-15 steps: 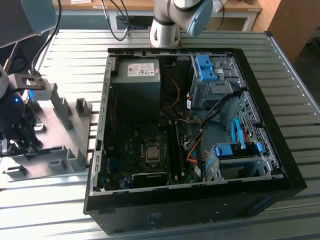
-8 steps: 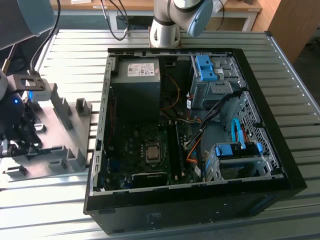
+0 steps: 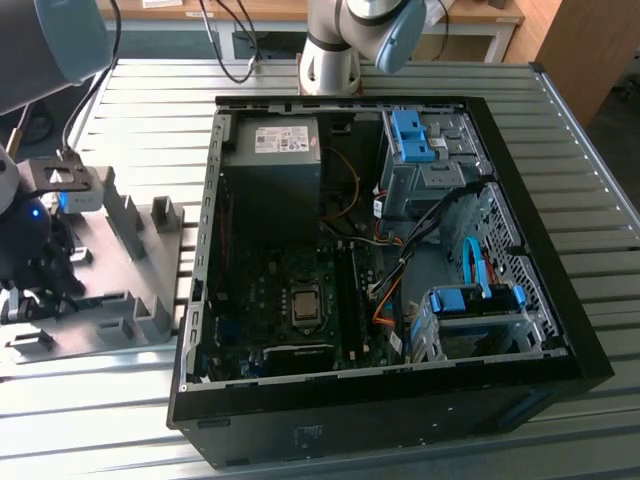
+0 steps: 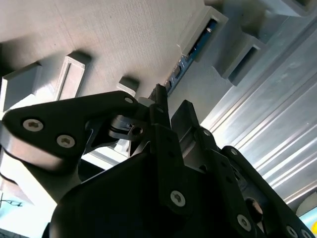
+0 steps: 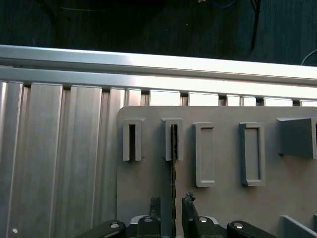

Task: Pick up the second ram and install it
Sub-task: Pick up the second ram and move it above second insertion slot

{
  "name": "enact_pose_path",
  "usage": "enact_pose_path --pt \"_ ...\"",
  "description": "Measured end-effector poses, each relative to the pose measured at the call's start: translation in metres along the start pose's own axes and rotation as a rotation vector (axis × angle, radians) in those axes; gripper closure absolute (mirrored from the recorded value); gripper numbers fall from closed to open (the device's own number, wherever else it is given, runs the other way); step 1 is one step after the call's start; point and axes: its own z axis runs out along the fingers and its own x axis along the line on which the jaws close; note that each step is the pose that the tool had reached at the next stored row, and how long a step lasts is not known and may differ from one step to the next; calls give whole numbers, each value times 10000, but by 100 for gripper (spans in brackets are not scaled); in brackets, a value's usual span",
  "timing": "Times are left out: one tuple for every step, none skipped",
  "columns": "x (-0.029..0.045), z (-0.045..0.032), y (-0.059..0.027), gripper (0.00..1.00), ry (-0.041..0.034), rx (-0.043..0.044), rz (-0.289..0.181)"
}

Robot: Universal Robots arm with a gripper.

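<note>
Item: ram (image 5: pixel 174 163), second of the set. Standing on edge in a slot of the tray (image 5: pixel 223 208), edge-on in the first wrist view; a blue-green strip in the second wrist view. Not yet lifted.

Holder: tray, flat on the ribbed desk (image 5: pixel 49 158), at the exterior view's left, beside the open case (image 3: pixel 400 420).

End effector (image 5: pixel 172 201): low over the tray, fingers (image 5: pixel 155 202) spread, one on each side of the ram, with a gap on both sides; nothing pinched. Close to centred on the ram.

Step in hand, by judgement: pick-up, at the straddle before closure; install not begun.

Called for next, by judgement: even closure on both board faces, then a pull straight along the slot walls, no twist, to spare the thin board.
</note>
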Motion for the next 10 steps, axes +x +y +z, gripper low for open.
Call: enact_pose_path --pt "1 17 -1 69 2 -3 -38" --pt "2 35 -3 69 3 -4 -68" --pt "3 53 -8 69 3 -5 -82" --pt "4 72 -12 69 3 -5 -83" --pt "5 90 -15 69 3 -5 -83" --pt "6 108 -21 69 3 -5 -83" --pt "7 126 -25 69 3 -5 -83" --pt "8 142 -29 69 2 -4 -83" --pt "8 153 -30 69 2 -4 -82" --pt "8 156 -30 69 2 -5 -82"
